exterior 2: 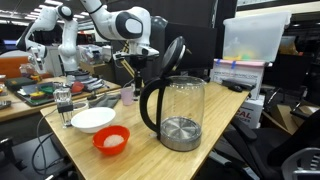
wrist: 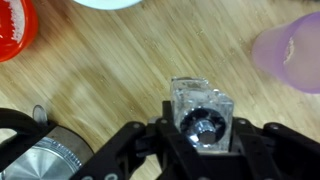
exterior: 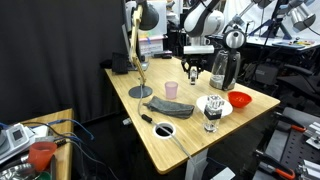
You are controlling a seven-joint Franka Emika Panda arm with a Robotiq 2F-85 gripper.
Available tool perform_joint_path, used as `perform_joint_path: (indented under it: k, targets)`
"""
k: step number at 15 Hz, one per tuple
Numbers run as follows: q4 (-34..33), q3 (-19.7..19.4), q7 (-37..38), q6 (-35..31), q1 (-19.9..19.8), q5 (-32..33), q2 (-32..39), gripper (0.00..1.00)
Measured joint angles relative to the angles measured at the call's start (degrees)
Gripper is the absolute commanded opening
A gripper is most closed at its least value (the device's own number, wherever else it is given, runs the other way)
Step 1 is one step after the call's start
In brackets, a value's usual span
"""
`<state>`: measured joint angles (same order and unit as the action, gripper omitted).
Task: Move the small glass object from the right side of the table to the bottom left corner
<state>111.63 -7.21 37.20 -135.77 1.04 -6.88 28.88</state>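
A cluttered lab with black curtains and racks of equipment surrounds the rectangular light-wood table point(exterior: 190, 140), which carries a fair crowd of things. The Robotiq gripper point(wrist: 203, 128) hangs over the part of the tabletop that holds a tall glass jug with a steel base point(exterior: 222, 68), a shallow red bowl point(exterior: 240, 99) and a white bowl point(exterior: 215, 105).

In the wrist view the small clear glass jar point(wrist: 202, 105) sits squarely between the two black fingers, which press in on it from either side. The claw is drawn in to about the jar's width and appears to have hold of it. Nothing else is in its grasp. A translucent pink plastic cup point(wrist: 290, 55) stands just beside the jar on one side, and the jug's steel base shows at the opposite lower corner of that view.

By my reading, the grasp is made and the carry is what remains. The jar is on the same side of the table as the jug and bowls, not at any corner. It has already left the wood (the exterior views show it held in the air).

What is left, then, is to keep it clear of the pink cup, take it across to the bottom left corner, set it down upright and let go. The route passes near a crumpled grey cloth point(exterior: 165, 105) and a lamp's round base point(exterior: 140, 91), so some height seems wise.
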Motion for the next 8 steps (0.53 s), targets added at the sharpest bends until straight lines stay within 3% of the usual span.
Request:
perform_joint_path:
  k: [8]
  targets:
    - [7.95,5.42,-10.41,-1.05,5.56,2.56,-11.91,0.18]
